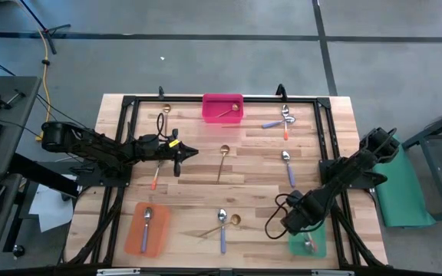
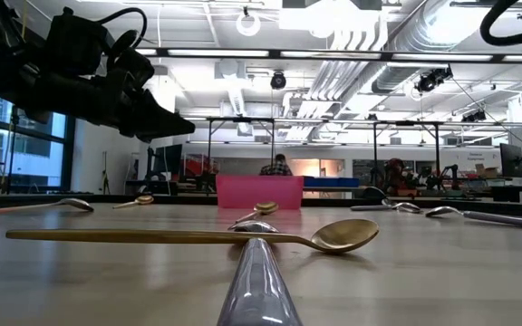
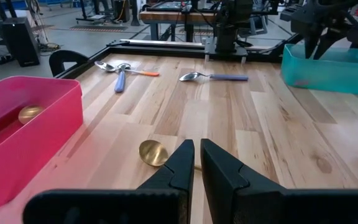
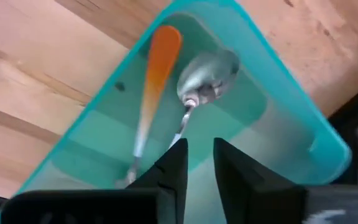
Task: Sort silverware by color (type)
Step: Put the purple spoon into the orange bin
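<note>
Spoons are lying scattered across the wooden table. At the far edge a pink tray is holding one gold spoon. To its right, two spoons are lying crossed and touching, one with a purple-blue handle and one with an orange-pink handle. Nearer, on the right side, another purple-blue spoon is lying alone. A gold spoon is lying at the middle of the table.

The left gripper is hovering just left of that middle gold spoon, above the boards, with its fingers almost together, only a thin gap between them, holding nothing. An orange-pink spoon is lying under the left arm, and a small gold spoon is lying at the far left.

At the near left an orange tray is holding a purple-blue spoon. Near the middle of the near edge, a purple-blue spoon and a gold spoon are lying crossed.

The right gripper is hanging over the teal tray at the near right, jaws slightly parted and empty. Two orange-pink spoons are resting inside that tray, one handle pointing away and one silver bowl beside it.
</note>
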### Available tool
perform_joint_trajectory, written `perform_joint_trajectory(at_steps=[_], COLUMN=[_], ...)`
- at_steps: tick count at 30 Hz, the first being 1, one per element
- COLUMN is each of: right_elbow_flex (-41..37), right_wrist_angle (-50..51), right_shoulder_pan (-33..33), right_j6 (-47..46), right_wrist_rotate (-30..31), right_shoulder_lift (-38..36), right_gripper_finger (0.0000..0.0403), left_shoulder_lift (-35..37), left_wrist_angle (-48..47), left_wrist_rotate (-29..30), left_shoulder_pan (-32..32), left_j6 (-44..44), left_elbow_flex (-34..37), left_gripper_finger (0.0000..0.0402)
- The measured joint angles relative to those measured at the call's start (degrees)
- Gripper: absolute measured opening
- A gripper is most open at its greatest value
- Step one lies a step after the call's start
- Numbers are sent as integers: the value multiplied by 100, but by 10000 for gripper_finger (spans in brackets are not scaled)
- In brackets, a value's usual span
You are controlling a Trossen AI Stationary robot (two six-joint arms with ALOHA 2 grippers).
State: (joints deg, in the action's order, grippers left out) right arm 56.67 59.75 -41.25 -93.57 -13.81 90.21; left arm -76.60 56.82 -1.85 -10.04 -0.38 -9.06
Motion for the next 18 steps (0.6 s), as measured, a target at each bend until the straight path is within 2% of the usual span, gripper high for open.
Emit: perform_joint_trajectory(at_steps=[4,7,10,13,16,18], right_elbow_flex=[269,589,961,1231,1277,1152], right_wrist_angle=[256,665,1048,1023,546,-185], right_shoulder_pan=[0,0,0,33,152,314], right_j6=[354,559,914,1703,2761,3523], right_wrist_rotate=[-15,221,796,1642,2588,3086], right_shoulder_lift=[0,0,0,0,-35,-153], right_gripper_finger=[65,47,13,7,3,1], left_shoulder_lift=[0,0,0,0,0,0], left_wrist_angle=[0,0,-1,-11,-60,-87], left_wrist_rotate=[0,-2,0,-2,-2,-2], left_shoulder_pan=[0,2,1,2,1,0], left_j6=[-2,-2,-4,-48,-49,-48], left_elbow_flex=[0,-1,-2,-2,-1,0], left_gripper_finger=[19,19,19,19,19,19])
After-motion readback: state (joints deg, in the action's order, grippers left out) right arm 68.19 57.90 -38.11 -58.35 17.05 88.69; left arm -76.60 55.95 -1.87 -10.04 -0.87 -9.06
